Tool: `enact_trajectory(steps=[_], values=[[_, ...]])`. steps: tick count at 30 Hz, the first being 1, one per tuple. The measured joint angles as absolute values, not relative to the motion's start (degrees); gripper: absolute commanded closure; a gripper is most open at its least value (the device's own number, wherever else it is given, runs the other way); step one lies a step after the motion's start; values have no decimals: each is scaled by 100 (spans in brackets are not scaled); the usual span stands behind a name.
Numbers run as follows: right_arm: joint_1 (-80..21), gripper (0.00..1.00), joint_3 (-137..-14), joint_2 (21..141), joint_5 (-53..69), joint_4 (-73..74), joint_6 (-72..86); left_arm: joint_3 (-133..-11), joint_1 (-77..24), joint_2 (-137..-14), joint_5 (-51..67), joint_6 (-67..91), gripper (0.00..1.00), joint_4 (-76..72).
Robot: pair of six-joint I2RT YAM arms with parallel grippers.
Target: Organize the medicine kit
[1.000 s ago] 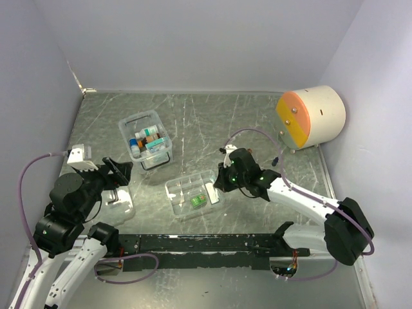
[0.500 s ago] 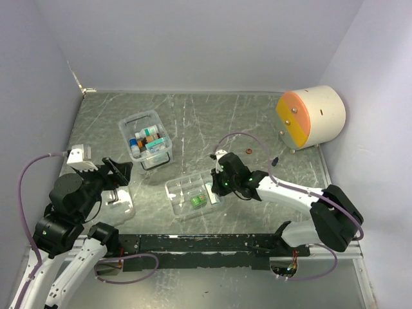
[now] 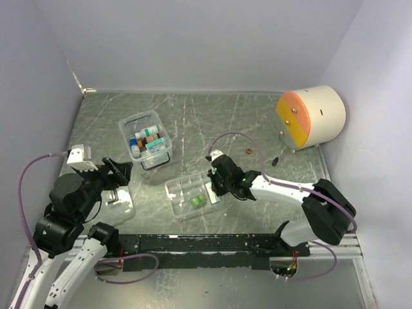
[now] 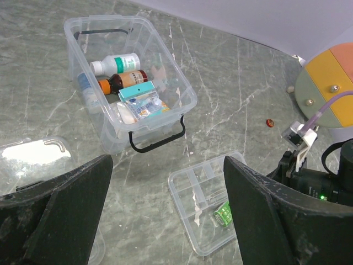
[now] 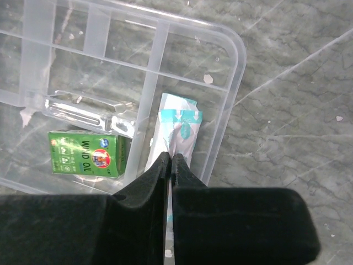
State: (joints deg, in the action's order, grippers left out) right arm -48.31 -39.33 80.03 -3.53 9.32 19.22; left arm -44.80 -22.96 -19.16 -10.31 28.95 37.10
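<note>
Right wrist view: grips a white-and-teal paper sachet (image 5: 179,124) in the clenched right gripper (image 5: 170,161), holding it down in the edge compartment of the clear divided plastic tray (image 5: 236,52), beside a small green cardboard box (image 5: 85,153) already placed. Hangs the left gripper (image 4: 167,163) spread wide and empty near the clear plastic lid (image 4: 33,154). Leaves bottles and packets in the clear rectangular plastic box (image 4: 187,102), back-left. Looks early: more sorting, then tray in, lid on, latch shut.

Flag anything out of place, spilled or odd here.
A small red item lies loose on the table, away from the box and the tray; what it is I cannot tell. The lid lies by itself, off the box. Nothing looks spilled or broken.
</note>
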Motion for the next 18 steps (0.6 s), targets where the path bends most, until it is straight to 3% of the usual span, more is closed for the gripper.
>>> enact_trajectory(steps=[5, 18], values=[[-4866, 73, -3927, 8267, -370, 928, 1955, -4480, -2296, -1920, -1031, 2895, 7, 3710], [-4921, 61, -3988, 7876, -513, 1164, 2373, -4480, -2296, -1922, -1031, 2895, 7, 3710]])
